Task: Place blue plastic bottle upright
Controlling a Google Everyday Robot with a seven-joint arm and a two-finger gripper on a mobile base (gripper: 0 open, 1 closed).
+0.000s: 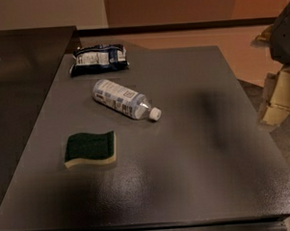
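**A:** How does the blue plastic bottle (120, 99) lie?

**B:** On its side on the grey worktop (199, 153), in the far left part of it. Its long axis runs on a diagonal, from far-left to near-right in the camera view.

**A:** Which end points where?

**B:** The white cap (155, 114) is the nearer end. It points to the right and toward the front edge. The base points back and left, toward the snack packet (99, 59). The printed label faces upward.

**A:** Is anything touching it?

**B:** No. The dark snack packet lies just behind the base, apart from it, near the far left corner. A sponge (90, 148), green on top and yellow beneath, lies flat nearer the front, to the left of the cap end, and is also apart.

**A:** Where is the claw?

**B:** The claw (278, 94) shows as a pale shape at the right border of the view, beyond the worktop's right edge and not over it. A dark part of the arm (285, 32) sits above it, cut off by the border.

**A:** Spread or pressed together?

**B:** Spread.

**A:** And the bottle relative to it?

**B:** Well apart. The bottle lies far to the left of the claw, across much of the worktop's width. Its cap end is the end nearer the claw, but it aims toward the front, not straight at it.
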